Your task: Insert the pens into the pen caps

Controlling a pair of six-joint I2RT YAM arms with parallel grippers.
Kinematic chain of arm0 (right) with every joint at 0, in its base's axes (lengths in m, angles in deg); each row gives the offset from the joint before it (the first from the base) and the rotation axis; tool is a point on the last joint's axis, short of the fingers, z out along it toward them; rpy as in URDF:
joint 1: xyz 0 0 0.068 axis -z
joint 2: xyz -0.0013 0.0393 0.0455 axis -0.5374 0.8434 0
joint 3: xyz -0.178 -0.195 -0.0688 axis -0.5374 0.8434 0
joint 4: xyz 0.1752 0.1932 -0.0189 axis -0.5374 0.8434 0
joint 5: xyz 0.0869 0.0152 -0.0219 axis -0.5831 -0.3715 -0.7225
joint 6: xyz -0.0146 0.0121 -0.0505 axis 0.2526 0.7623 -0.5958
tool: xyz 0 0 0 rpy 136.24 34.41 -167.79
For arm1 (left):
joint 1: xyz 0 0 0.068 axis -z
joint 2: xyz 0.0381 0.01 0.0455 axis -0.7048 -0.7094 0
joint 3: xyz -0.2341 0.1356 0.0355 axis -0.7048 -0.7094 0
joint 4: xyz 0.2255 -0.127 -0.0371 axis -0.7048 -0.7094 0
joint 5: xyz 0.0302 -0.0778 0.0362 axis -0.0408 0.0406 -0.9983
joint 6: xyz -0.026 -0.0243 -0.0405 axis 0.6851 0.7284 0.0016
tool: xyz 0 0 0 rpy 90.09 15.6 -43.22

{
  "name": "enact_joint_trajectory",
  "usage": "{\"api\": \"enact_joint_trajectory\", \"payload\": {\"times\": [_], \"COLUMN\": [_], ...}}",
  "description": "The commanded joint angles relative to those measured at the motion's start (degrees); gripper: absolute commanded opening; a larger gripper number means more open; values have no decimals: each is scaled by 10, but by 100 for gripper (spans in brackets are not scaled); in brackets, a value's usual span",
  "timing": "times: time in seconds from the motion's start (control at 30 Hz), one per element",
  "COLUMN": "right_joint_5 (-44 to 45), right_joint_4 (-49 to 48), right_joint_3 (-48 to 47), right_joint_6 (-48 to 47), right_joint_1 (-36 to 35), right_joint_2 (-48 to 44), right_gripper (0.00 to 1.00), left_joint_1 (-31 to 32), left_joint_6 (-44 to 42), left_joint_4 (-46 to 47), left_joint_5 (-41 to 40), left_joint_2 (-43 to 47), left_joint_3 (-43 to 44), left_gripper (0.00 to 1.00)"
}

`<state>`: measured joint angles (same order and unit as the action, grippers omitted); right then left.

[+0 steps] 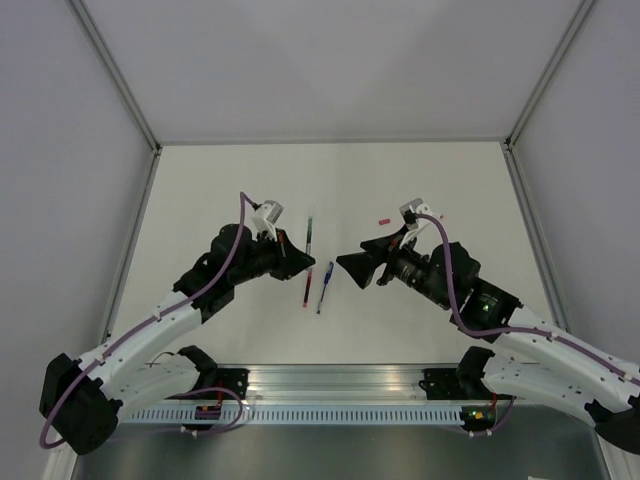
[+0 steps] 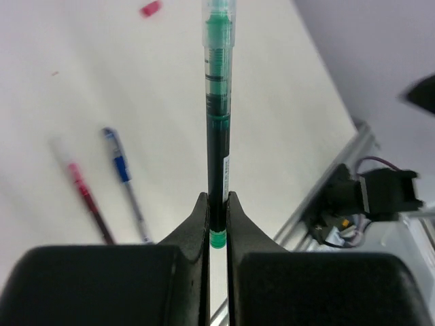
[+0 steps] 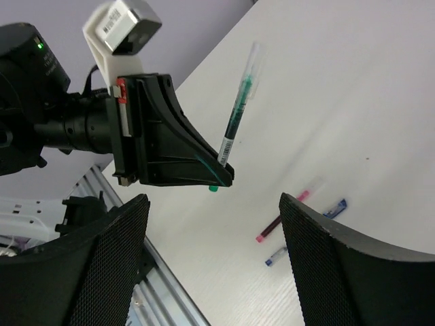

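Note:
My left gripper is shut on the lower end of a dark green pen, which points away from it. A clear cap sits over the pen's far tip. From above, that green pen sticks out past the left gripper over the middle of the table. My right gripper stands wide open with nothing between its fingers, facing the left gripper and just short of it. A red pen and a blue pen lie side by side on the table below. A small red cap lies further back.
The white table ends at a metal rail along the near edge, where both arm bases are bolted. Grey walls close in the back and both sides. The right gripper hovers high above the two pens lying on the table.

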<state>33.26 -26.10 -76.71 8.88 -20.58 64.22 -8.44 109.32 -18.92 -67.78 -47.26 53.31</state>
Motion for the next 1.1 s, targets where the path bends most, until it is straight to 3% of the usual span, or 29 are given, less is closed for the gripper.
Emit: {"api": "enact_joint_trajectory", "payload": {"times": [0.0, 0.13, 0.3, 0.83, 0.87, 0.93, 1.07], "right_joint_5": [74, 93, 93, 78, 80, 80, 81], "right_joint_4": [54, 65, 75, 86, 87, 88, 90], "right_joint_3": [-8, 9, 14, 25, 26, 25, 24], "right_joint_6": [-29, -44, -54, -66, -67, -67, -67], "right_joint_1": [0, 1, 1, 0, 1, 1, 1], "right_joint_2": [-47, -87, -113, -145, -145, -145, -147], "right_gripper": [84, 85, 86, 86, 86, 86, 87], "left_joint_1": [-1, -1, -1, 0, 0, 0, -1], "left_joint_6": [11, 26, 68, 70, 71, 72, 75], "left_joint_4": [-110, -142, -151, -115, -114, -119, -127], "left_joint_5": [-144, -222, -261, -228, -228, -228, -222], "left_joint_2": [-17, -47, -83, -220, -220, -217, -200], "left_joint_3": [-20, -52, -86, -96, -98, -98, -101], "left_gripper": [2, 2, 2, 2, 4, 16, 27]}}
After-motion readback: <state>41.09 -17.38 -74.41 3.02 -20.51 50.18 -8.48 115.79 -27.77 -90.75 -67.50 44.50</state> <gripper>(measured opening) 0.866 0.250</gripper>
